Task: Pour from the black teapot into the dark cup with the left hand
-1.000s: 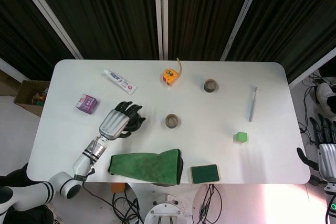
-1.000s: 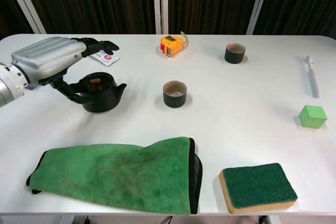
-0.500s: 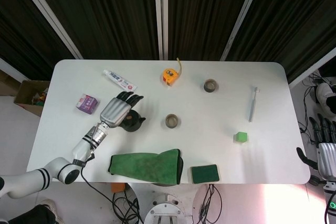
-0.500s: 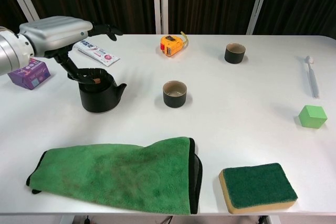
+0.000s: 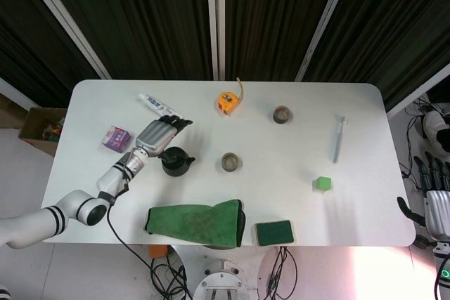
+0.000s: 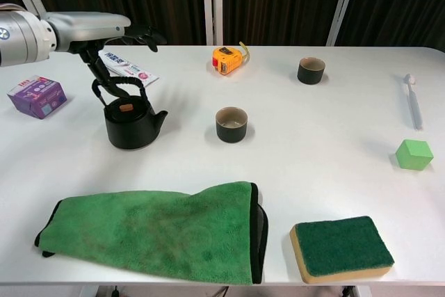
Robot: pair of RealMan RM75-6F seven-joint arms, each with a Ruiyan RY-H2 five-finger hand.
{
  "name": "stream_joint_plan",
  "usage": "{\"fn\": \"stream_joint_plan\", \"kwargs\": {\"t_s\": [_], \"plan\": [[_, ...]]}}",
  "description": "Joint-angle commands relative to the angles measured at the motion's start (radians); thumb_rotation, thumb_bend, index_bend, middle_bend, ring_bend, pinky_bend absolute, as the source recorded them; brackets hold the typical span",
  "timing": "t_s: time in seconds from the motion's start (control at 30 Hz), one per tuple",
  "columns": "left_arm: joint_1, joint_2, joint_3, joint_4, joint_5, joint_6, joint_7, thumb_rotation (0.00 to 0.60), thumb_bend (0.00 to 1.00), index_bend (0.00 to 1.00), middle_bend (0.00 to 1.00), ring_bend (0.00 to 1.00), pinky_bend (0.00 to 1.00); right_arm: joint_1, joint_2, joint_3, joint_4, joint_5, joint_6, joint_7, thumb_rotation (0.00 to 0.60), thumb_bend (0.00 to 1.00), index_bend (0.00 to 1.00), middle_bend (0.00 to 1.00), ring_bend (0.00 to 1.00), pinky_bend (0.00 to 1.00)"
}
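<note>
The black teapot (image 5: 174,161) (image 6: 131,124) stands upright on the white table (image 5: 295,145), spout turned toward the dark cup (image 5: 230,162) (image 6: 231,124) a short way to its right. My left hand (image 5: 156,135) (image 6: 87,27) hovers above and behind the pot. Its fingers (image 6: 142,34) stretch out level over the table, and its thumb hangs down to the pot's arched handle (image 6: 119,84). The fingers wrap nothing. My right hand (image 5: 436,201) hangs off the table's right edge, fingers straight, holding nothing.
A second dark cup (image 6: 311,70) and an orange tape measure (image 6: 227,58) stand at the back. Toothpaste (image 6: 125,66) and a purple box (image 6: 37,95) lie by my left hand. A green cloth (image 6: 160,231) and sponge (image 6: 341,247) lie in front, a green cube (image 6: 414,154) and toothbrush (image 6: 412,101) at the right.
My left hand has risen and drawn back from around the teapot. The pot now shows whole and stays in place on the table.
</note>
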Motion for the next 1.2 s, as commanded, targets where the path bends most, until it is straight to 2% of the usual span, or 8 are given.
{"fn": "stream_joint_plan", "kwargs": {"t_s": [0.03,0.23,0.43,0.53,0.7,0.83,0.93,1.2], "plan": [[-0.031,0.013,-0.003,0.021,-0.029,-0.043,-0.027,0.6,0.13,0.1,0.14,0.09,0.15,0.001,0.0,0.0,-0.001,0.0,0.0,-0.001,0.6,0.23,0.0,0.0,0.0,0.0],[-0.055,0.021,-0.001,0.042,-0.052,-0.075,-0.059,0.6,0.13,0.1,0.14,0.09,0.15,0.003,-0.002,0.001,-0.002,0.002,-0.004,-0.006,0.6,0.23,0.0,0.0,0.0,0.0],[-0.067,0.048,0.023,0.017,-0.058,-0.109,-0.075,0.6,0.13,0.1,0.14,0.09,0.15,0.005,-0.006,-0.001,0.002,0.005,-0.012,-0.007,0.6,0.23,0.0,0.0,0.0,0.0],[-0.07,0.069,0.029,-0.008,-0.071,-0.125,-0.088,0.599,0.13,0.15,0.18,0.12,0.17,0.006,-0.009,-0.001,0.006,0.005,-0.014,-0.007,0.6,0.23,0.0,0.0,0.0,0.0],[-0.061,0.078,0.036,-0.043,-0.066,-0.082,-0.087,0.596,0.13,0.26,0.3,0.21,0.23,0.008,-0.013,-0.003,0.011,0.005,-0.018,-0.004,0.6,0.23,0.0,0.0,0.0,0.0],[-0.064,0.079,0.045,-0.054,-0.08,-0.093,-0.096,0.522,0.13,0.32,0.36,0.3,0.26,0.008,-0.013,-0.005,0.012,0.0,-0.015,-0.003,0.6,0.23,0.0,0.0,0.0,0.0],[-0.065,0.072,0.053,-0.051,-0.089,-0.082,-0.084,0.465,0.12,0.34,0.38,0.31,0.28,0.006,-0.012,-0.004,0.011,0.001,-0.013,-0.001,0.6,0.23,0.0,0.0,0.0,0.0],[-0.064,0.051,0.059,-0.06,-0.116,-0.058,-0.083,0.448,0.12,0.36,0.42,0.35,0.28,0.007,-0.012,-0.008,0.01,0.006,-0.025,0.0,0.6,0.23,0.0,0.0,0.0,0.0]]}}
